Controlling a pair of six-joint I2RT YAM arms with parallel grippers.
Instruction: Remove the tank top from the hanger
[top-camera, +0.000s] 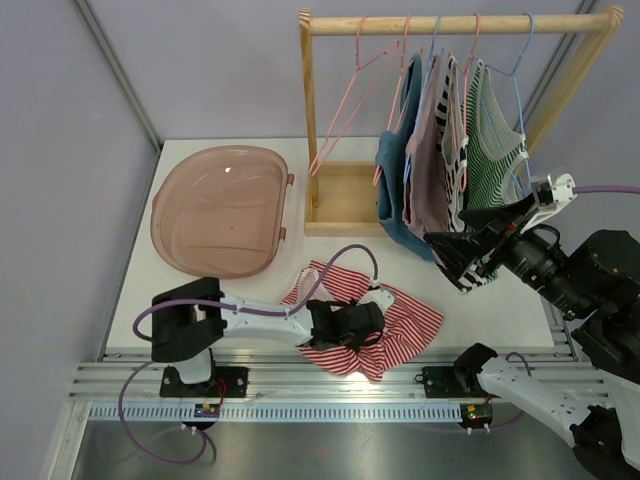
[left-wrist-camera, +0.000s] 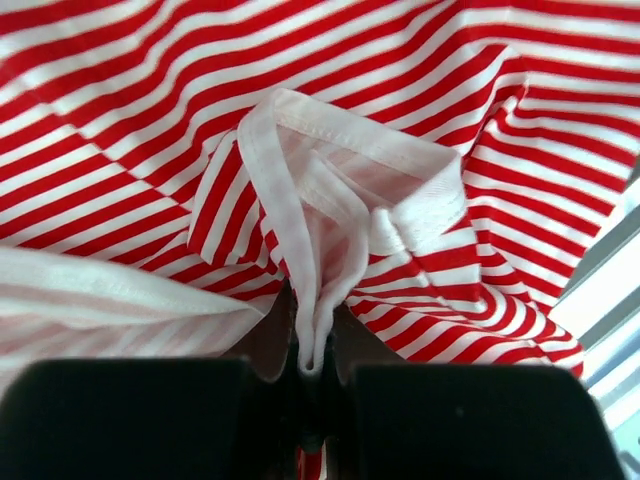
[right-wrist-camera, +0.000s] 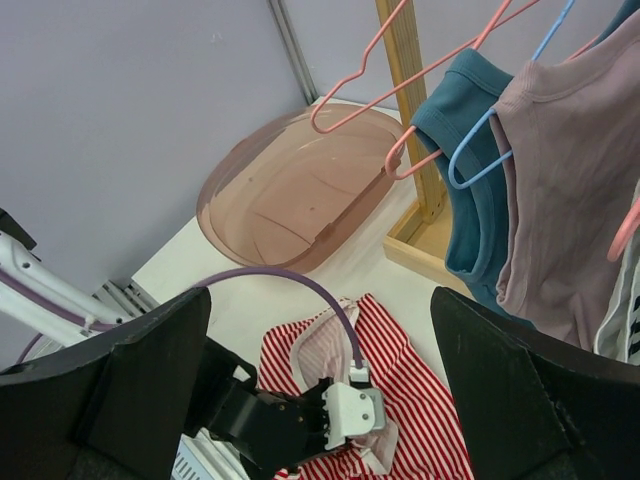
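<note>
Red-and-white striped tank top (top-camera: 405, 322) lies crumpled on the surface (top-camera: 490, 320) at lower centre of the top view, off any hanger, so I judge the removal itself done. One empty pink hanger (top-camera: 334, 120) hangs at the left end of the wooden rack (top-camera: 460, 22); probably its hanger, can't confirm. Left end effector (top-camera: 376, 316) is clamped on the top's white hem; the wrist view shows the fold pinched between the fingers. All that looks left is carrying the top to the brown tub and letting go. Right end effector (top-camera: 455, 262) is raised at mid right beside the rack, fingers apart, holding nothing. Counts: five hangers; four other garments on them, namely teal (top-camera: 392, 190), mauve (top-camera: 430, 150), black-and-white striped (top-camera: 457, 140), green striped (top-camera: 495, 140); one brown tub (top-camera: 225, 210), upper left.
</note>
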